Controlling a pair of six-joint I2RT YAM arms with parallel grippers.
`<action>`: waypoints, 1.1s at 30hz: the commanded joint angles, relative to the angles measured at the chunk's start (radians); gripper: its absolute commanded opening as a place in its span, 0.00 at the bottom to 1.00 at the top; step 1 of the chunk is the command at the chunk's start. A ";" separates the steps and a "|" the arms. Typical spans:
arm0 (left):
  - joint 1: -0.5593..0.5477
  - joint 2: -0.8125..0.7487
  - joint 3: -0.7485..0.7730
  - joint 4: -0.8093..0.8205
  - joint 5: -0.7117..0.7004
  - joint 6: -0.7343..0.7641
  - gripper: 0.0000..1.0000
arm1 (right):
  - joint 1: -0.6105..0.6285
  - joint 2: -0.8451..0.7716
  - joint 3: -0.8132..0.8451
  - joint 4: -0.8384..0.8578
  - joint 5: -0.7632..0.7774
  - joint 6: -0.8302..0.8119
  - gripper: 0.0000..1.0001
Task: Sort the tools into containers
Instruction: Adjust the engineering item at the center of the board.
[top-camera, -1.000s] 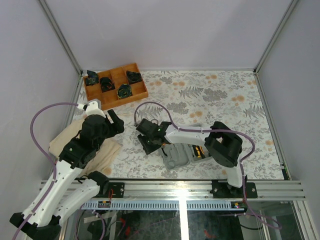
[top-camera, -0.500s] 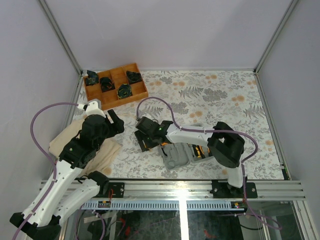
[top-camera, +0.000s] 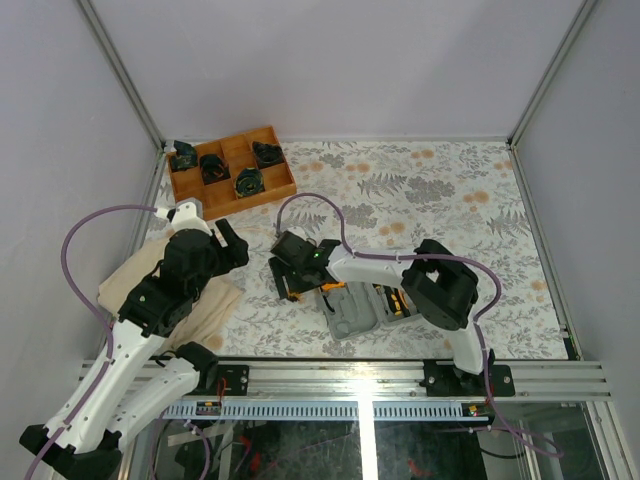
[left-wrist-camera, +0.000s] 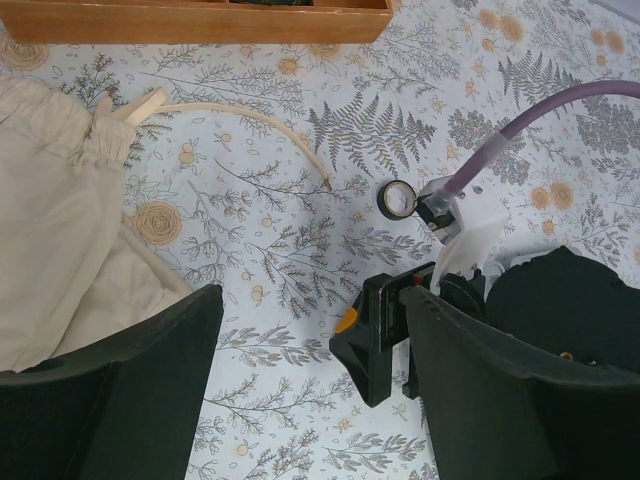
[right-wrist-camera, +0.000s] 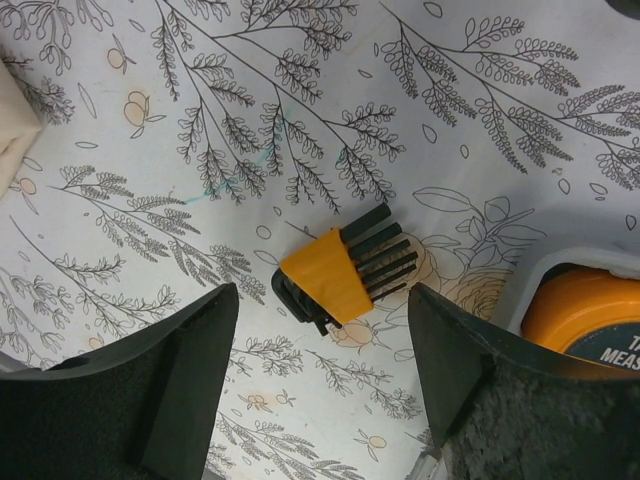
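Table (top-camera: 450, 200) w/ floral cover fills the top view. L arm (top-camera: 150, 300) reaches up from 7 o'clock; R arm (top-camera: 440, 290) bends from 5 o'clock across toward centre.

Cream cloth bag (top-camera: 130, 275) lies at 8 o'clock, partly under the L arm; its drawstring (left-wrist-camera: 250, 120) trails onto the cover in the L wrist view.

Wooden tray (top-camera: 240, 198) sits at 11 o'clock, black parts in its compartments.

Grey case (top-camera: 355, 310) lies open at 6 o'clock, near the table's front edge, under the R arm's forearm. Orange tape measure (right-wrist-camera: 590, 310) sits inside it, at 4 o'clock in the R wrist view.

Left gripper (top-camera: 228, 245) hovers at 9 o'clock, above the bag's edge. Claw spread wide, nothing btw the fingers (left-wrist-camera: 150, 380), bag's edge and cover below.

Right gripper (top-camera: 295, 275) points down just at 9 o'clock of the case. Claw spread; fingers (right-wrist-camera: 170, 390) stand either side of the hex-key set (right-wrist-camera: 345, 272), not touching it.

Hex-key set: black keys in an orange holder, flat on the cover, just outside the case rim, at 10 o'clock of the tape measure.

Small black ring (left-wrist-camera: 397, 199) lies on the cover at 12 o'clock of the right gripper, beside its purple cable.
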 joint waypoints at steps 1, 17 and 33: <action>0.007 -0.002 -0.008 0.035 -0.008 0.015 0.73 | -0.008 0.021 0.072 -0.044 0.017 0.006 0.76; 0.006 -0.002 -0.009 0.037 -0.012 0.014 0.73 | -0.008 0.124 0.174 -0.028 -0.132 -0.167 0.76; 0.006 -0.012 -0.012 0.037 -0.013 0.015 0.73 | -0.002 0.136 0.189 0.030 -0.408 -0.250 0.73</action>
